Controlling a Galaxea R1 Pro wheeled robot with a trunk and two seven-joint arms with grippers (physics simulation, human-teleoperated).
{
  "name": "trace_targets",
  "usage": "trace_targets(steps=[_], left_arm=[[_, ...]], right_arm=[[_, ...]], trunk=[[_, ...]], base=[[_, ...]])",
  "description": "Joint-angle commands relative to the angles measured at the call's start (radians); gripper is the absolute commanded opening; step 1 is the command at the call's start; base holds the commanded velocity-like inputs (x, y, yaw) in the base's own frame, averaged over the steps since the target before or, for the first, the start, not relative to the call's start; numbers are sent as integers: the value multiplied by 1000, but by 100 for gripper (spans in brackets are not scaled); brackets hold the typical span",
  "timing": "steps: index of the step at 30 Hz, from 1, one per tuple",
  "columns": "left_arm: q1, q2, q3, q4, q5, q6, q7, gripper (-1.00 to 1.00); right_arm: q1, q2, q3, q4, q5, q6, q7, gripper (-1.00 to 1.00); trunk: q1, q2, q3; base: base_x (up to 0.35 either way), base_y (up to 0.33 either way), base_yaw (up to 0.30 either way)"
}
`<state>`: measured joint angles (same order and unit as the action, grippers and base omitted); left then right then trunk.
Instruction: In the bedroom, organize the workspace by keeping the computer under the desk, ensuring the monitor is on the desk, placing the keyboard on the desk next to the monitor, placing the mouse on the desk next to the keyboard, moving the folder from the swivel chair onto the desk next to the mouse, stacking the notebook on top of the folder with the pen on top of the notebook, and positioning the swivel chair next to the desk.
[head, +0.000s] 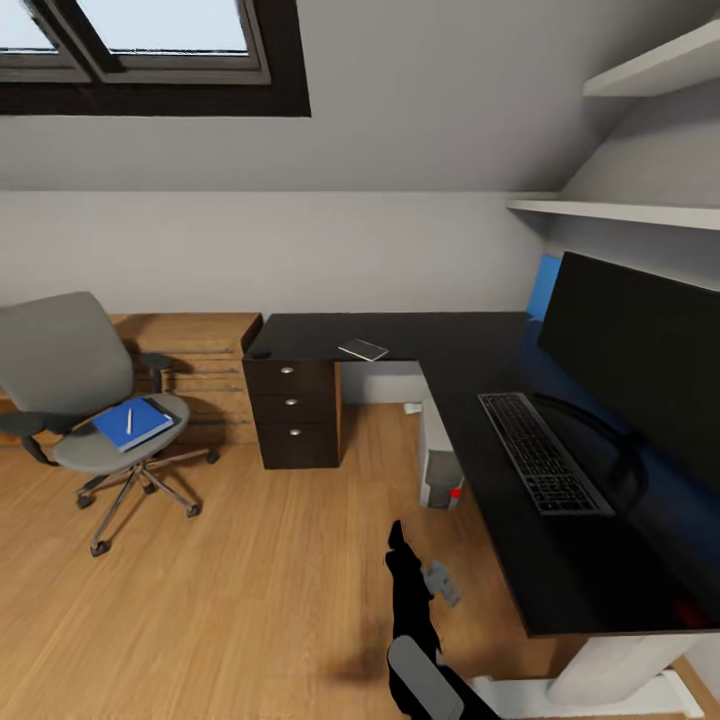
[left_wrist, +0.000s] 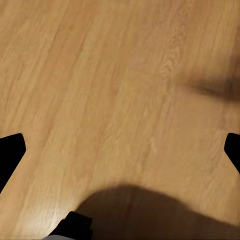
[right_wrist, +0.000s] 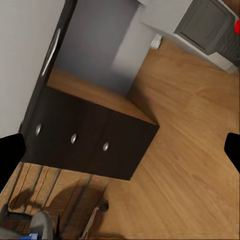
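— Where are the task's things right now?

— From the head camera I see the swivel chair (head: 85, 400) at the left on the wood floor (head: 250, 600), well apart from the desk (head: 480, 360). The blue folder (head: 133, 423) lies on its seat with the pen (head: 129, 421) on top of it. The monitor (head: 640, 370) stands on the desk's right wing, and the keyboard (head: 543, 452) lies just in front of it. The computer (head: 440, 462) sits on the floor under the desk, red light showing. A small flat grey item (head: 363, 349) rests on the desk's far wing above the drawer unit (head: 293, 412) — I can't tell what it is.

— And the grippers?

— My left wrist camera looks straight at bare floor; the left gripper (left_wrist: 120, 147) has its black fingertips at opposite edges, spread wide, holding nothing. The right gripper (right_wrist: 120, 150) is the same — fingers far apart, nothing between them — pointed at the drawer unit, with the computer beyond it and the chair's base at the picture's edge.
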<state>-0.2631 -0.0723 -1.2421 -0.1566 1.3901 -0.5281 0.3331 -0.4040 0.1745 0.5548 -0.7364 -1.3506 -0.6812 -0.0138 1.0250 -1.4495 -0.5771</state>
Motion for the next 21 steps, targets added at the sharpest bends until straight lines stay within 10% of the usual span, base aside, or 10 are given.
trace_targets(steps=[1, 13, 17, 18, 21], left_arm=[[-1, 1, -8, -1, 2, -2, 9, 100], [-1, 3, -10, -1, -1, -3, 8, 100], [-1, 2, -12, -1, -3, -4, 8, 100], [-1, 3, -11, -1, -3, -3, 7, 100], [-1, 3, -12, -1, -3, -3, 7, 100]], right_arm=[[-1, 0, 7, 15, -2, -5, -16, 100], [-1, 0, 17, 262, 33, -10, -71, 100], [-1, 0, 18, 387, 163, -12, -72, 100], [-1, 0, 11, 496, 308, -25, -72, 100], [-1, 0, 10, 518, 322, -27, -72, 100]], trunk=[[0, -1, 0], [0, -1, 6], [0, -1, 8], [0, -1, 9], [0, -1, 11]], base=[[0, 0, 281], [0, 0, 281], [0, 0, 281], [0, 0, 267], [0, 0, 245]])
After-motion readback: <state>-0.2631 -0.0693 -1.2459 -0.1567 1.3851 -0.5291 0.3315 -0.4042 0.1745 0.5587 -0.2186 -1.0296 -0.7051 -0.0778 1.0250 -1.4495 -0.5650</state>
